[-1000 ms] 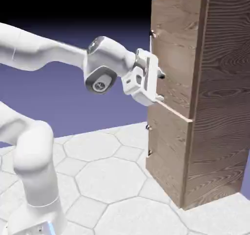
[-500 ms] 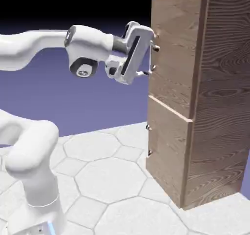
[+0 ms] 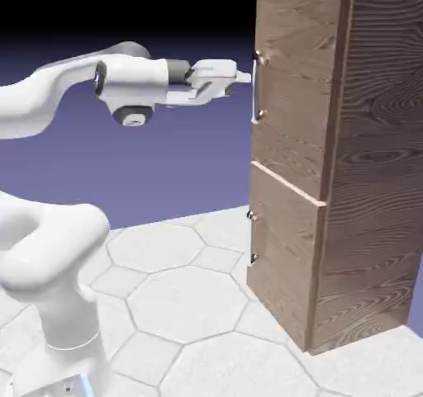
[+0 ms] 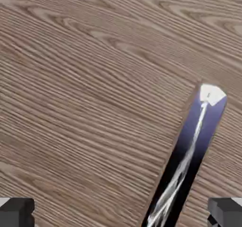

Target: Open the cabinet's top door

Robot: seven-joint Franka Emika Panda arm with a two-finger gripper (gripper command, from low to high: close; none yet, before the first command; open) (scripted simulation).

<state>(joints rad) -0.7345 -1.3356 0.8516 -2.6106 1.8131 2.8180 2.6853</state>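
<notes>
Top door of the cabinet — shut flush, directly ahead of the end effector. Its vertical silver handle stands just beyond the fingertips, apart from them; in the hand view the handle runs obliquely between the two tips, nearer one. End effector fully spread, holding nothing. Done: approach and rough alignment. Left — closing on the handle and pulling the door open.

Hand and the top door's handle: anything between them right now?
Nothing. In the exterior view only backdrop shows in the short gap between the open hand and the handle; the hand view shows the handle between the fingertips, unobstructed.
</notes>
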